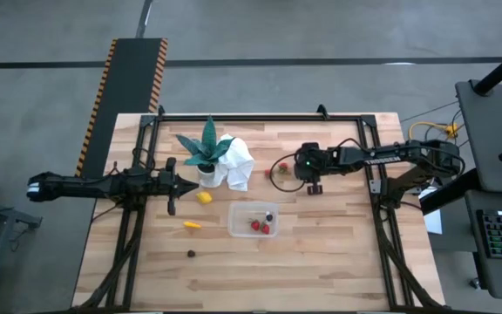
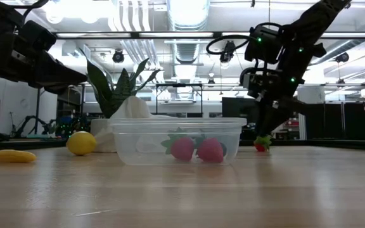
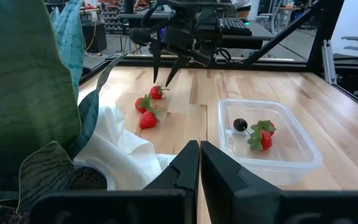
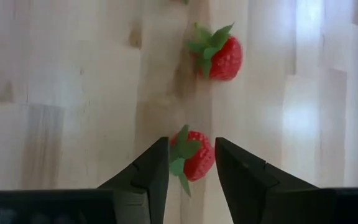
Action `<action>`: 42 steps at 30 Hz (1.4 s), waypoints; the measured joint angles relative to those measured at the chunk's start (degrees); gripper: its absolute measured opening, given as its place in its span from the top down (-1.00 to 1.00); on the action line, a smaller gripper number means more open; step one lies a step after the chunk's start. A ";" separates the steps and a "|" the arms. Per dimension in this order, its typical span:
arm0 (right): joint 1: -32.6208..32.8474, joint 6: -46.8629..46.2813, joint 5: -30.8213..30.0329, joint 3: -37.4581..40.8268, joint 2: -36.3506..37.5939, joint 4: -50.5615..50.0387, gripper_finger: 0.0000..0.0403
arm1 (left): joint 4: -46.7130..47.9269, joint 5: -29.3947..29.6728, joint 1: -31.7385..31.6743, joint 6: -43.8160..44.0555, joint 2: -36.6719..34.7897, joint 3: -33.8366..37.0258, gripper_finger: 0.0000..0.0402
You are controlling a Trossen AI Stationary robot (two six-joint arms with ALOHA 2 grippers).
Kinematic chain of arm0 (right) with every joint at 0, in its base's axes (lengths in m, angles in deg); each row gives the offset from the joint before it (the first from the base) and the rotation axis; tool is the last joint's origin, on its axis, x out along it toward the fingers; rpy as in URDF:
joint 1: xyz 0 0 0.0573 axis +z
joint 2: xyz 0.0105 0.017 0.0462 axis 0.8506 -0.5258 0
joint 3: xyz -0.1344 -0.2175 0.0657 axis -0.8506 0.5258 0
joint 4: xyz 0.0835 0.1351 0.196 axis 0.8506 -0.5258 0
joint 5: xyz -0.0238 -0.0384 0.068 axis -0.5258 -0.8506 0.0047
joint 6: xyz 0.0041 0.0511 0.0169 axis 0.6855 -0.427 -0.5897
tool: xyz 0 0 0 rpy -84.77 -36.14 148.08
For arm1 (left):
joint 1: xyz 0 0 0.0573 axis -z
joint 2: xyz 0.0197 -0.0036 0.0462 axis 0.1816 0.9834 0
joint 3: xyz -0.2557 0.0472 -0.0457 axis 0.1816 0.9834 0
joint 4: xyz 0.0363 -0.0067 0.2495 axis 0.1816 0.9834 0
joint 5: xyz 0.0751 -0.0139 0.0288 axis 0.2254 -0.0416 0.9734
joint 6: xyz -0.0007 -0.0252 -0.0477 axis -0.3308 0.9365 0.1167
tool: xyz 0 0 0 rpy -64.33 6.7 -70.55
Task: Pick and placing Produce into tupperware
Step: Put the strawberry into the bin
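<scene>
I see the wooden table filling the overhead picture, with the potted plant and white cloth near its middle, toward twelve o'clock. My left gripper waits at about nine o'clock from the plant pot, its fingers pressed together. The clear tupperware sits just past centre toward six o'clock and holds two strawberries and a tiny dark round piece. My right gripper is a little above the table at about one o'clock from the tupperware, fingers part open above a strawberry; they are not yet around it. Another strawberry lies near it. The lemon, the yellow-orange piece and a dark berry lie at nine to seven o'clock from the tupperware.
</scene>
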 joint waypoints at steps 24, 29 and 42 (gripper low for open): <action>-1.61 -38.79 0.97 -12.79 -7.61 -15.70 -0.17 | 0.00 -0.02 0.00 -0.02 0.00 0.00 1.00; -1.99 -38.76 0.32 -14.67 -12.69 -16.66 -0.18 | 0.00 0.00 0.00 -0.02 0.00 0.00 1.00; -3.77 -36.81 -0.05 -16.85 -17.49 -19.22 -0.17 | 0.09 -0.02 0.00 0.04 0.00 0.00 1.00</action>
